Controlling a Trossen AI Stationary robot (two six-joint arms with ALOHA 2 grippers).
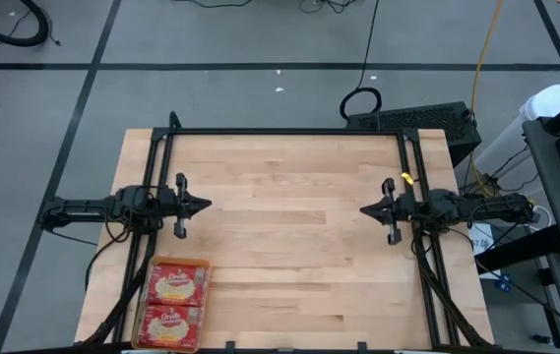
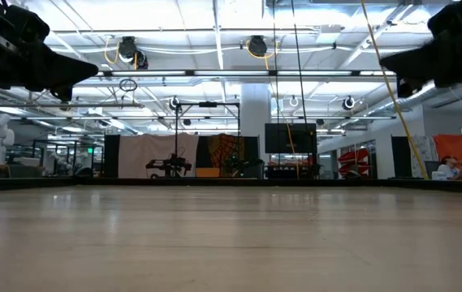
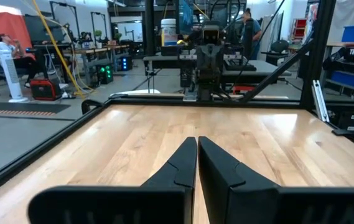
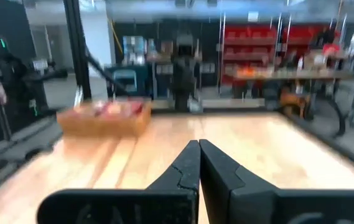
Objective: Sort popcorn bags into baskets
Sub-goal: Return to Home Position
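Flat red popcorn bags (image 1: 175, 287) fill the shallow orange tray (image 1: 176, 261) at seven o'clock; dark left gripper (image 1: 207, 206) and right gripper (image 1: 364, 210) hang pinched closed, empty.

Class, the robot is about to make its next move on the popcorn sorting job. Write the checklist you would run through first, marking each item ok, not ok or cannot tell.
1. The left tool shut with nothing in it, at the table's left side: ok.
2. The right tool shut with nothing in it, at the right side: ok.
3. The popcorn bags lie inside the orange tray: ok.
4. No bag shows on the table outside the tray: ok.
5. Count of bags in the tray: cannot tell; two show on top, any below are hidden.
6. Both tools apart from the tray: ok.
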